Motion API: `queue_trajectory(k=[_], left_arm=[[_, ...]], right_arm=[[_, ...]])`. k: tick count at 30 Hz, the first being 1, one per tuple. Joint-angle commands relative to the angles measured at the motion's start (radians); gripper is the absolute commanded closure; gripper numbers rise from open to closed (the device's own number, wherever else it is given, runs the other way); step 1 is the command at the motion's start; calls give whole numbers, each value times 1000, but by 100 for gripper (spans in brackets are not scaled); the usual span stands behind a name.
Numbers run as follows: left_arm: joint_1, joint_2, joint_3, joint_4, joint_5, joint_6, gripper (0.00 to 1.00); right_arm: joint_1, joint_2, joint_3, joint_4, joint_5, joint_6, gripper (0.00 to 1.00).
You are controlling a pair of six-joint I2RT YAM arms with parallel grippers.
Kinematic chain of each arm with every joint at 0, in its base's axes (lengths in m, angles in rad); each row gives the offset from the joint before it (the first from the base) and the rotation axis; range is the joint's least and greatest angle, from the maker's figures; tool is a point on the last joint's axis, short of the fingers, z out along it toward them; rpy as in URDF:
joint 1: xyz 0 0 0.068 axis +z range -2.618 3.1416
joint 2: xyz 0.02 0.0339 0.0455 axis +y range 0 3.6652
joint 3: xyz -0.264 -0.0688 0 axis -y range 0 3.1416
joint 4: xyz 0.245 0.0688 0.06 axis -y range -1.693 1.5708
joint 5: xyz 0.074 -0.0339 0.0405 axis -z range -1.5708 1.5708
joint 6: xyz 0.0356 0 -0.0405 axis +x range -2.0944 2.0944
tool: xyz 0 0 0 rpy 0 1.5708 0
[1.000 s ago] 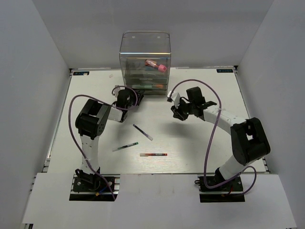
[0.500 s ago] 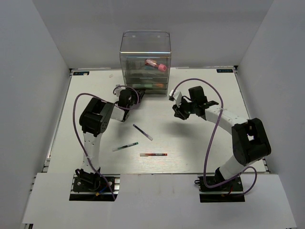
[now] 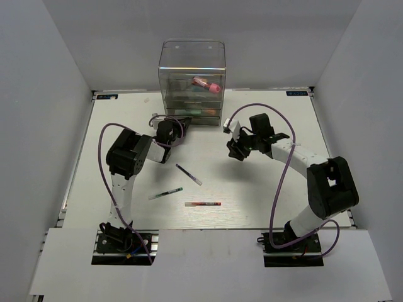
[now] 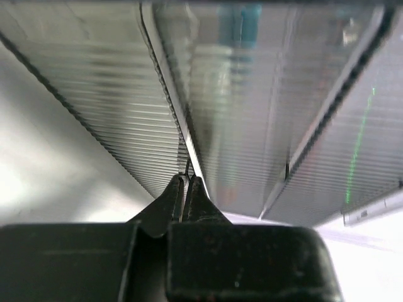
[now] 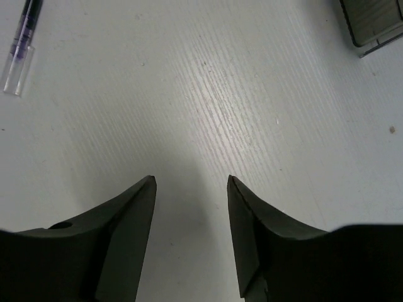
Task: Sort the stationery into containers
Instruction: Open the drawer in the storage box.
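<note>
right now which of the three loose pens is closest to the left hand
The dark, white-tipped pen: it lies nearest the left hand at the drawer; the green pen and red pen lie farther away.

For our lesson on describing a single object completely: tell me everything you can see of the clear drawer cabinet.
The cabinet is a tall box of clear plastic. It stands upright at the far middle of the table and holds stacked, shallow, transparent drawers with ribbed walls. A red pink-capped tube lies in an upper drawer. A lower drawer appears to be still shut, and the left end effector pinches its thin rim. Nothing else touches the cabinet.
</note>
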Motion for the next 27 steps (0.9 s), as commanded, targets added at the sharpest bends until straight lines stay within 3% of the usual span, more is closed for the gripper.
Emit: queue_trajectory(k=[1,8,12,14,16,18,21,24,27], left_arm=[[-6,-50,-65,54,12,33,100],[-15,-138,-242,132,66,33,100],[-24,-167,-277,143,100,33,100],[-24,-167,-277,143,135,33,100],[-24,-167,-265,143,156,33,70],[-14,-167,-256,134,187,43,49],[-14,-194,-256,108,196,64,38],[-4,-245,-276,60,221,90,36],[-4,-306,-305,10,254,119,32]], right_arm=[[-4,-37,17,-21,-70,-11,43],[2,-15,41,-90,-179,-60,10],[5,-9,88,-241,-424,-249,10],[16,-1,95,-326,-466,-297,10],[25,18,113,-380,-486,-359,10],[36,31,130,-443,-495,-408,10],[60,31,138,-480,-525,-455,10],[97,19,112,-468,-526,-470,10],[134,14,98,-472,-518,-490,16]])
